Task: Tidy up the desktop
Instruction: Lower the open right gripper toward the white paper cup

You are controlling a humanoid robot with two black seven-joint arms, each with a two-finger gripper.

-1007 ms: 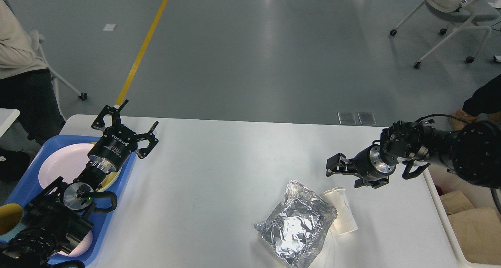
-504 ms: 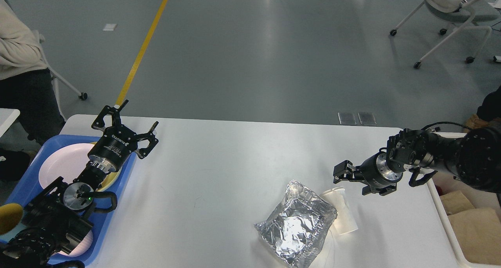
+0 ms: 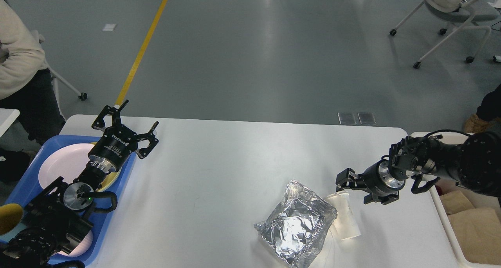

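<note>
The white desktop (image 3: 235, 162) carries a crumpled silver foil bag (image 3: 297, 223) at the front right. A translucent white plastic cup (image 3: 347, 221) lies on its side against the bag's right edge. My right gripper (image 3: 351, 189) comes in from the right, low over the table. Its fingers are apart at the cup's far end, and the upper fingertip is at the cup's rim. My left gripper (image 3: 137, 117) is open and empty, held up over the far right corner of the blue tray (image 3: 25, 176).
The blue tray at the left edge holds a pink plate (image 3: 62, 162), a yellowish plate under my left arm and a yellow cup (image 3: 8, 217). A white bin (image 3: 442, 213) with brown paper (image 3: 477, 229) stands at the right edge. A person sits at far left.
My right gripper has moved down and slightly right to the cup's far end. The cup has shifted a little toward the front. The left arm has not moved.
</note>
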